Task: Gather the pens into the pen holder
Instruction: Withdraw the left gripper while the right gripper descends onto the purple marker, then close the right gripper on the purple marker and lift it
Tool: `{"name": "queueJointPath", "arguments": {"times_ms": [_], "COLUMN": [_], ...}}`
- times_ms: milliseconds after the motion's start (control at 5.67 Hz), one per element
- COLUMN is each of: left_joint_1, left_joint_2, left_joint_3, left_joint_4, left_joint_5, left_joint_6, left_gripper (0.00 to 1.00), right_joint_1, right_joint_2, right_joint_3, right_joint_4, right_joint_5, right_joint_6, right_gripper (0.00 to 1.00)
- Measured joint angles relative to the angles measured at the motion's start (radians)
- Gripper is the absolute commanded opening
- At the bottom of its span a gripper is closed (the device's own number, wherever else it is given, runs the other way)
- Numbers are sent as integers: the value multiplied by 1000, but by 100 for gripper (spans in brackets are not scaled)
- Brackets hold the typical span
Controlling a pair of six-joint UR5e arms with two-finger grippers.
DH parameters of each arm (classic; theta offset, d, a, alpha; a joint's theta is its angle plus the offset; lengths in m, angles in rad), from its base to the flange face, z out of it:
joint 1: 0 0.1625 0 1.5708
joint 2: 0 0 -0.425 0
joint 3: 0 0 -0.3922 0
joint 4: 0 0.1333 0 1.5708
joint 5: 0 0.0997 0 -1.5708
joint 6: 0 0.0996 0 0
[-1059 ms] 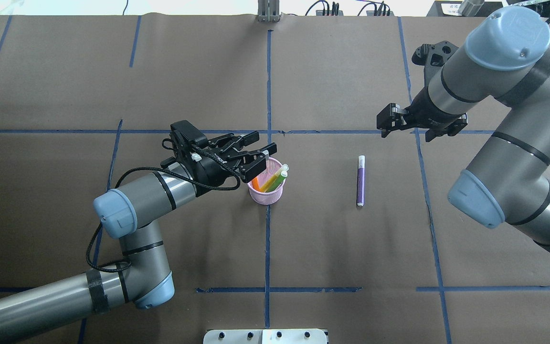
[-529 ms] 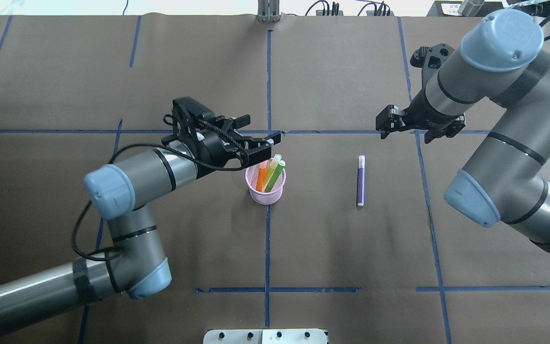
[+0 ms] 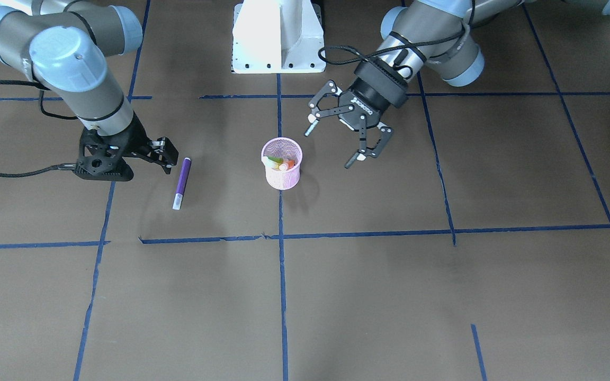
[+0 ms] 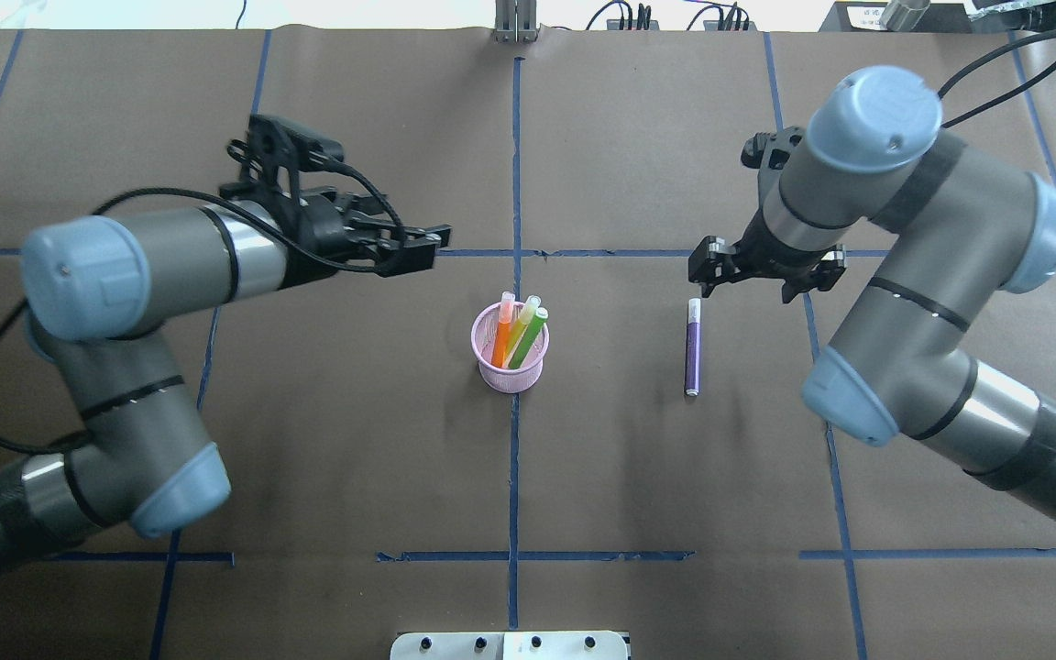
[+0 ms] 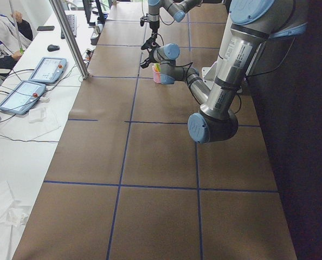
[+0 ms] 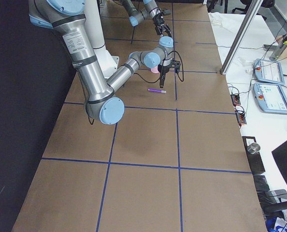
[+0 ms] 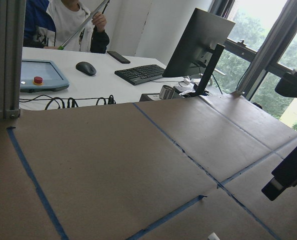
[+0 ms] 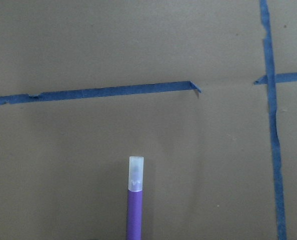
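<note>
Nearest me, the purple pen [image 4: 692, 346] lies flat, right of the pen holder [image 4: 510, 379], which has three pens [image 4: 521, 332] standing inside. Farther off, my right gripper [image 3: 163, 153] hovers by its capped far end, and I cannot tell the finger spacing. Pinching there, I risk the pen swinging. The left gripper [image 3: 329, 147] hangs spread and empty.

— What's on it?
— Brown worktop [image 7: 113, 165], blue tape [image 7: 33, 180] lines; left pincer [image 7: 291, 127] spread wide at right edge.
— Beyond?
— One monitor [image 7: 198, 42], keyboard [image 7: 140, 74], mouse [image 7: 85, 68], pendant [image 7: 38, 76]; a seated person [image 7: 71, 22].
</note>
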Motion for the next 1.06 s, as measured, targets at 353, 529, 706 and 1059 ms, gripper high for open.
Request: {"name": "queueJointPath", "arguments": {"times_ms": [353, 529, 706, 1059], "left_joint_1": [-204, -279, -305, -313], "left_joint_2": [112, 150, 166, 173], "left_joint_3": [-38, -39, -37, -30], "left_joint_4": [107, 125, 129, 126], "left_joint_5": [-318, -431, -466, -473], "left_joint_6": [6, 12, 15, 17], "left_gripper": [100, 100, 100, 100], "right_joint_1": [-91, -118, -126, -122], "right_joint_2": [13, 14, 12, 10], "right_joint_3": [-125, -164, -184, -196], "right_joint_4": [168, 200, 209, 209], "right_joint_5": [-70, -107, -119, -123], "right_joint_6": [102, 121, 124, 119], "right_gripper": [99, 98, 98, 97]}}
